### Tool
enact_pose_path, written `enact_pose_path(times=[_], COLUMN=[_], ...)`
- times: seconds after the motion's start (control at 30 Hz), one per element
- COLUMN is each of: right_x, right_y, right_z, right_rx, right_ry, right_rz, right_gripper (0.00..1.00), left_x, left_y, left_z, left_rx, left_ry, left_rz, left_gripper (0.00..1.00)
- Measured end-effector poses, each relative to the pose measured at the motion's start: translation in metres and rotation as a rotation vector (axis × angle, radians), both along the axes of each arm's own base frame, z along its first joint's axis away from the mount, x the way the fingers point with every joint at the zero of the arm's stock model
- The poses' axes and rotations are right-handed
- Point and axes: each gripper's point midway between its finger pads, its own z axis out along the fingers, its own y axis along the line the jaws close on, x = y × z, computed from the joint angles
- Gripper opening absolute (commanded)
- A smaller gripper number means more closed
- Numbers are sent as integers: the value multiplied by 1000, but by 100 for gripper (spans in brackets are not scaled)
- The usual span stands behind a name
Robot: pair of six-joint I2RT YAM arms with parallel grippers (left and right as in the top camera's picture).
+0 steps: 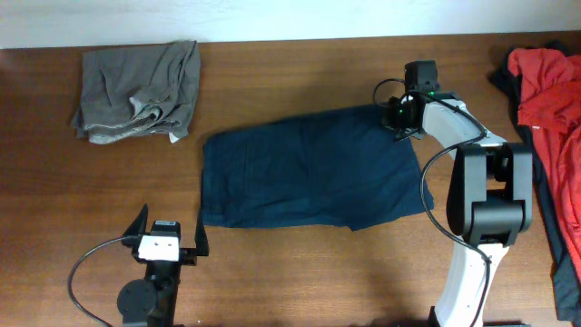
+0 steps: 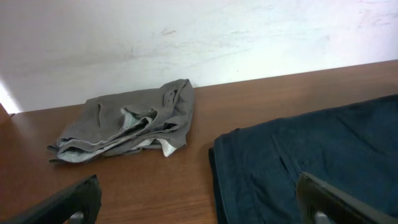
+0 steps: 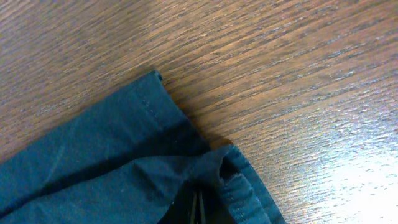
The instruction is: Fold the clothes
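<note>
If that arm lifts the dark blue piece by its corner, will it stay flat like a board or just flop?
Probably flop: the navy garment bunches into soft folds where the right gripper pinches its corner. Lifted, it would likely drape and trail behind, since it lies limp and creased on the table. It looks light for its spread.

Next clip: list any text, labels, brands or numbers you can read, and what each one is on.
None readable in any view.
The white scrap at the edge of the olive-grey garment: too small to tell if printed.
The navy garment and red garment: no print shows.
</note>
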Motion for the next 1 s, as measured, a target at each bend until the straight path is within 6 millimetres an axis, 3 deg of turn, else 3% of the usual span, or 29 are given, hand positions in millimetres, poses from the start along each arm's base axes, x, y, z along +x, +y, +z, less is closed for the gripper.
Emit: enact_pose_path(times=[0.27,0.33,0.4,0.47,0.57,0.67,0.77,0.87,1.0], right_x=[-15,-26,-39,-46,-49,-51,-66,-94,-131], right_y=[3,6,13,19,25,23,18,17,27], right_z=[3,5,7,17,56,119,177,217,243], right_rx=[11,1,-6,-6,-5,-7,-16,-13,13], right_ry=[54,81,109,110,52,-72,-172,-217,-217], right_rz=[-43,-36,-10,1,20,21,11,15,76], right_gripper=[5,20,49,62,69,72,77,85,99], left_x=[0,0,0,0,0,0,0,0,0], left_y=[0,0,0,0,0,0,0,0,0], left_z=[0,0,0,0,0,0,0,0,0], left_rx=[0,0,0,0,0,0,0,0,0], left_ry=[0,0,0,0,0,0,0,0,0], left_rz=[0,0,0,0,0,0,0,0,0], left_gripper=[99,99,99,99,99,99,99,99,99])
